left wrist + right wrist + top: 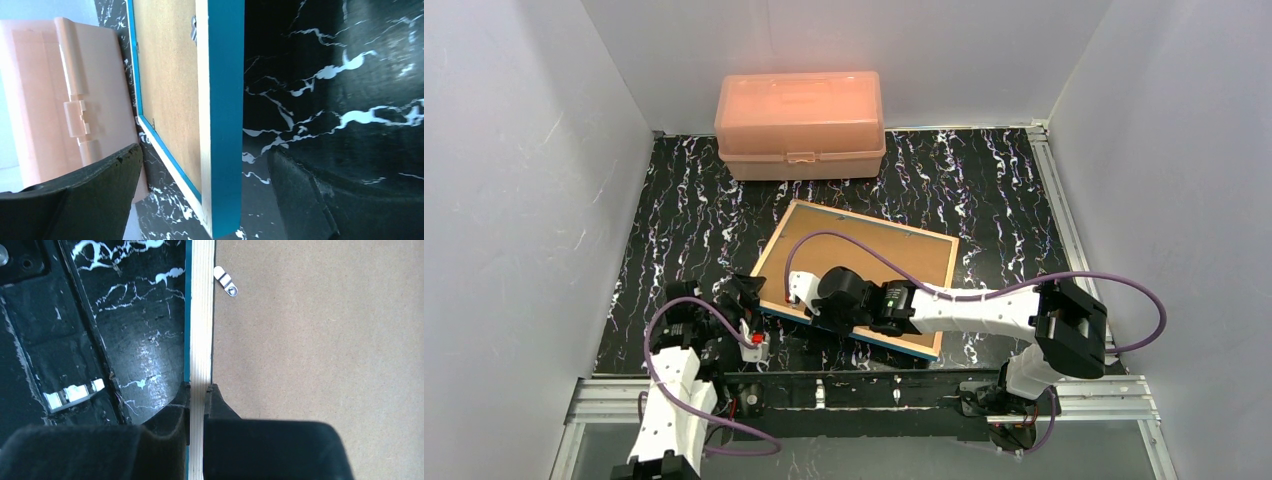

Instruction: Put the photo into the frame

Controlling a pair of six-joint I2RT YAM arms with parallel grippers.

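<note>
Salmon-pink plastic makes up the one container here, a box (pixel 800 125) standing against the back wall of the black marbled table (pixel 984 180). Its lid is down and its front clasp fastened, so what it holds cannot be seen.

In front of the box, near the middle of the table, lies the frame (pixel 874 250), back side up. Its brown fibreboard backing faces the ceiling, pale wooden edges run round it, and blue shows along the near side. A small metal tab (pixel 226 282) sits on the backing just beside the wooden edge. Whether a print lies under the backing cannot be told.

From its base at the near right, the right arm stretches leftward, low over the frame's near edge. The right gripper (pixel 796 295) is at the frame's near side. Its wrist view shows the two fingertips pressed against either face of the pale wooden edge, pinching it. Whether that edge is lifted off the table is unclear.

The left arm rises from the near left corner and bends toward the left end of the frame. The left gripper (pixel 742 298) is spread wide, with the frame's blue corner between its fingers and neither finger touching it.
</note>
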